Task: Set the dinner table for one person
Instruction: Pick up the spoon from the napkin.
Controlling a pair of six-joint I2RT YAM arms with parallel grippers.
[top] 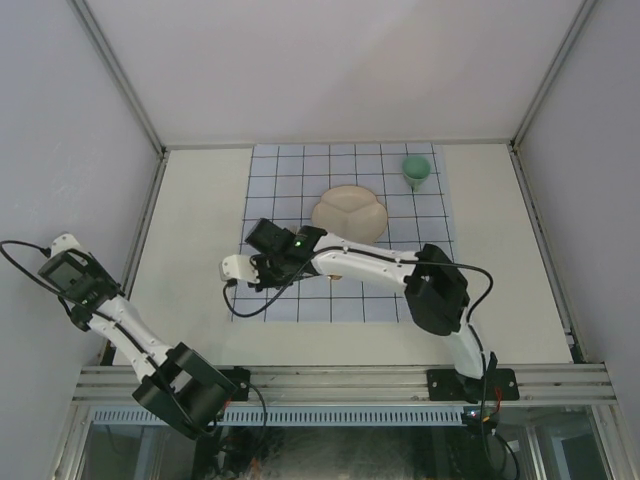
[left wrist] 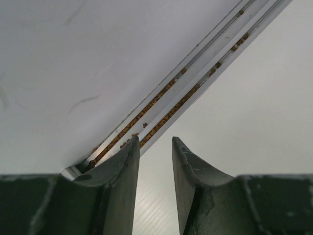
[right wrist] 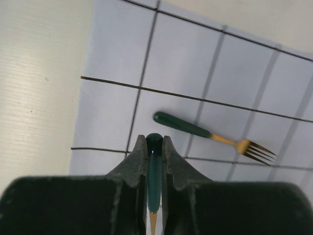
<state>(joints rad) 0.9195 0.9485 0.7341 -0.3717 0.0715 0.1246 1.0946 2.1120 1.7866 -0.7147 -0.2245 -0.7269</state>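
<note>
The dinner table [top: 200, 220] is lying beneath the grid cloth [top: 300, 165], which is bearing the plate [top: 349, 213] and cup [top: 417, 170], seen from above. The left gripper [left wrist: 155, 152] is gaping empty, away from the cloth. The right gripper [right wrist: 154, 147] is clenching a green-handled utensil [right wrist: 154, 181] over the cloth's edge, near the fork [right wrist: 210, 137] lying there; the utensil is awaiting placement

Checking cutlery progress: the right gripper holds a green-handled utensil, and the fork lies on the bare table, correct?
Not quite. The fork lies on the gridded blue cloth, not the bare table, as the right wrist view shows. The right gripper does hold a green-handled utensil.
</note>
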